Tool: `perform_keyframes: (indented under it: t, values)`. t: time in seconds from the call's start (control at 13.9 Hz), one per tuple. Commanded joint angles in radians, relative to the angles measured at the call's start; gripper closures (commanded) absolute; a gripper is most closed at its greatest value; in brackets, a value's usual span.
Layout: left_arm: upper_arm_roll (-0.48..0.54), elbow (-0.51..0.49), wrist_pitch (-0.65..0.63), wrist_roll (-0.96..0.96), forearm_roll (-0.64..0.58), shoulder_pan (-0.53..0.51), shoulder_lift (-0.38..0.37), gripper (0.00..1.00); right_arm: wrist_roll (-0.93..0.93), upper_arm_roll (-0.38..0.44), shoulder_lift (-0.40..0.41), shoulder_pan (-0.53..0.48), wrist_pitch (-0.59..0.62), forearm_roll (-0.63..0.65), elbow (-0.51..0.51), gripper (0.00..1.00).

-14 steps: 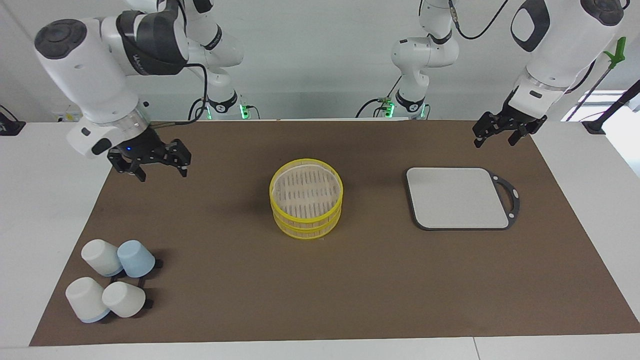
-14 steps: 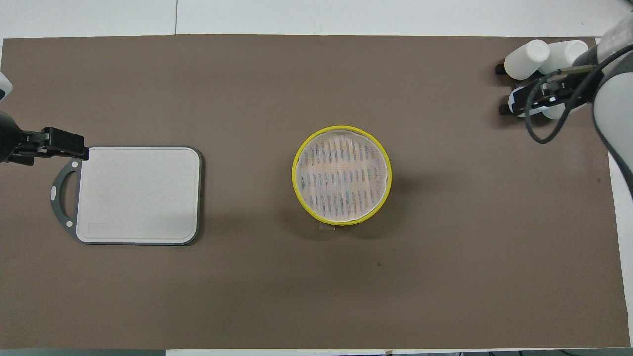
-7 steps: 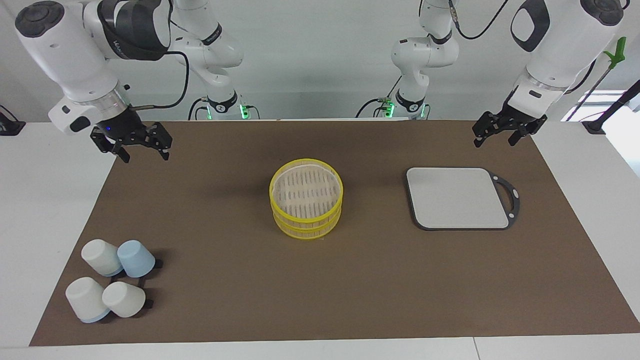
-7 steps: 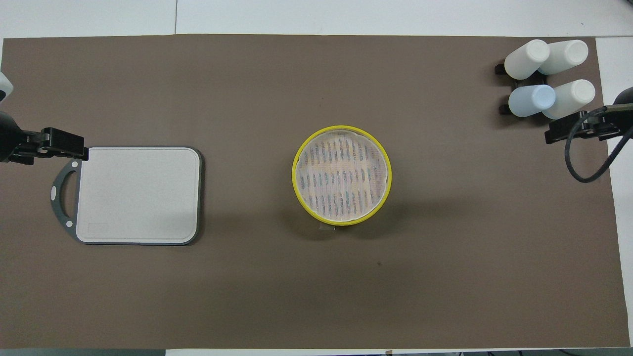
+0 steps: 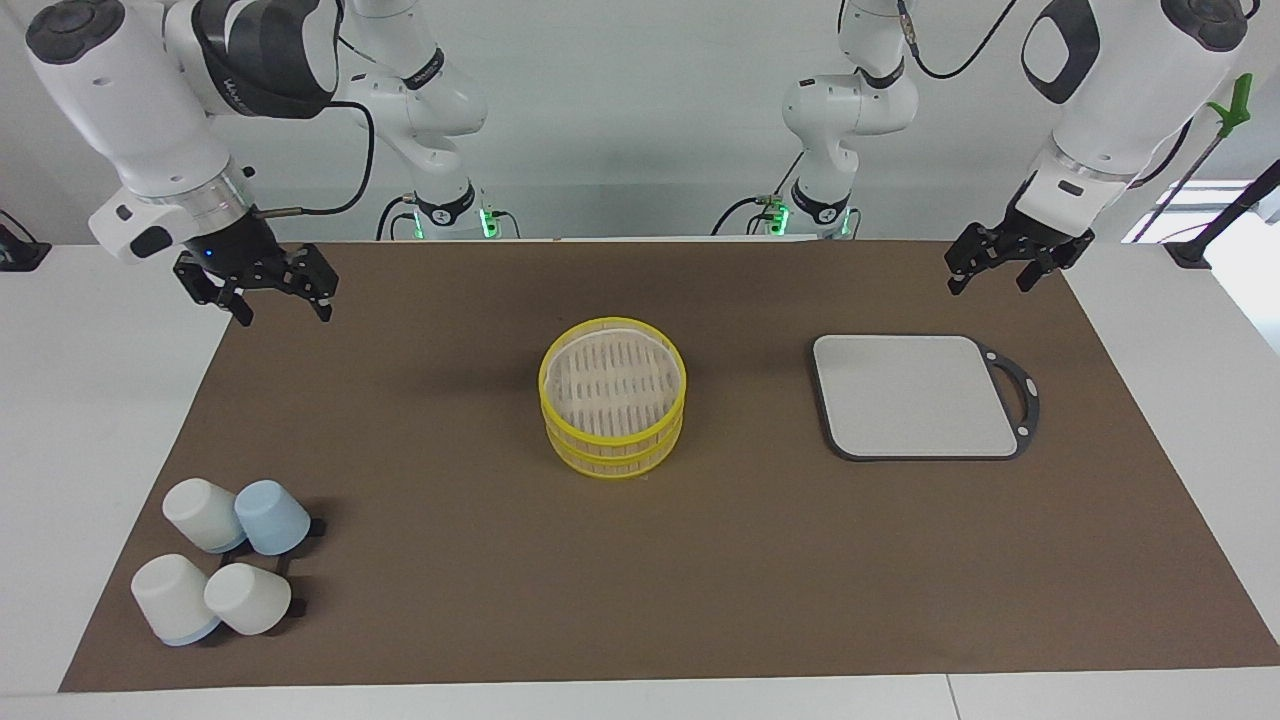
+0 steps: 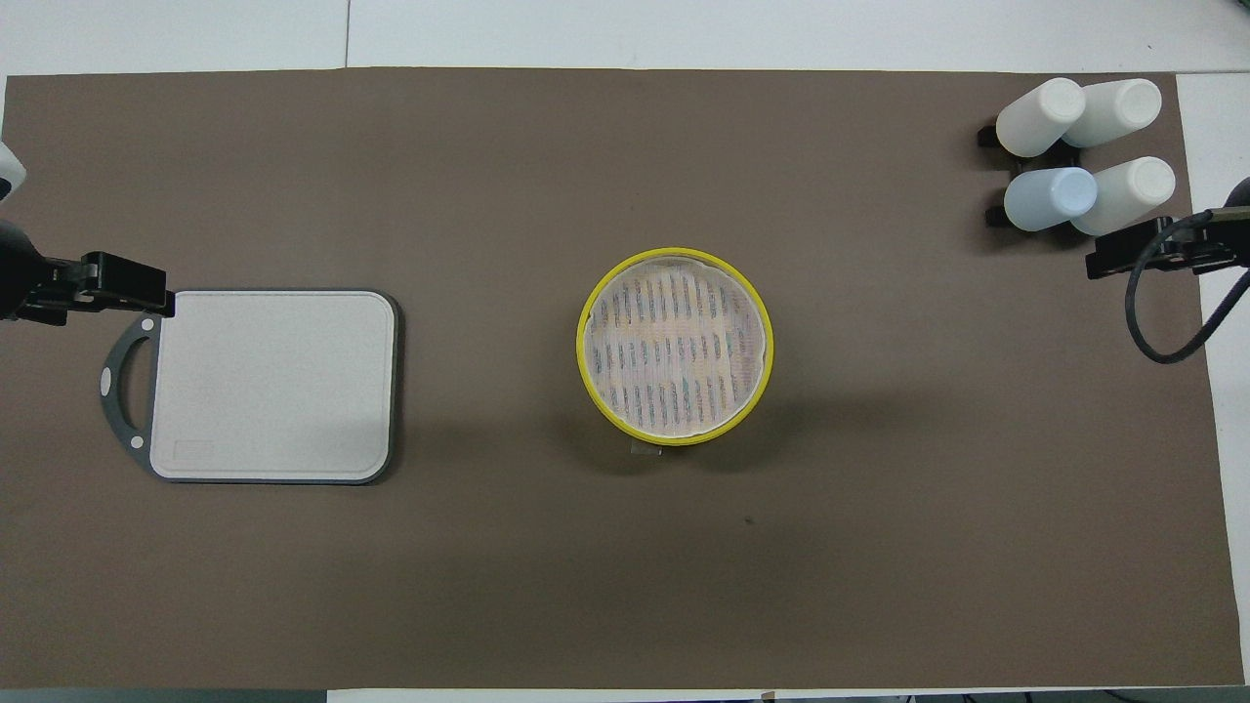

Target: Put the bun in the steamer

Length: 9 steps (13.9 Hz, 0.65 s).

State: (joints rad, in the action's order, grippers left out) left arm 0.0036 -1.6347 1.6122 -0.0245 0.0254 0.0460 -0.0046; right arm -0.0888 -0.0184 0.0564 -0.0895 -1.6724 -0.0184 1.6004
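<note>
The yellow-rimmed steamer [image 5: 612,408] stands as two stacked tiers in the middle of the brown mat, and its slatted top tier shows nothing in it. It also shows in the overhead view [image 6: 675,353]. No bun shows in either view. My right gripper [image 5: 285,314] hangs open and empty over the mat's corner at the right arm's end. It shows at the overhead view's edge [image 6: 1138,256], beside the cups. My left gripper [image 5: 987,288] hangs open and empty over the mat's corner at the left arm's end, above the board's handle side [image 6: 127,285].
A grey square board [image 5: 915,395] with a black handle lies between the steamer and the left arm's end of the table [image 6: 273,386]. Several white and blue cups [image 5: 222,570] lie on a black rack, farther from the robots at the right arm's end [image 6: 1084,146].
My right gripper has drawn back from over the cups to the mat's corner at the right arm's end. The left arm has not moved.
</note>
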Motion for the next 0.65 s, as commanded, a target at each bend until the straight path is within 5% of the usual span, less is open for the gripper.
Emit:
perform_keyframes:
  t: [0.0,0.57]
  values:
    - [0.012,-0.011,0.005,0.014,-0.015,0.012,-0.015,0.00,-0.016,-0.017,-0.015,-0.024,0.002,0.006,0.021,0.00]
    - [0.012,-0.011,0.005,0.014,-0.013,0.012,-0.017,0.00,-0.038,-0.017,-0.015,-0.022,0.059,0.055,0.013,0.00]
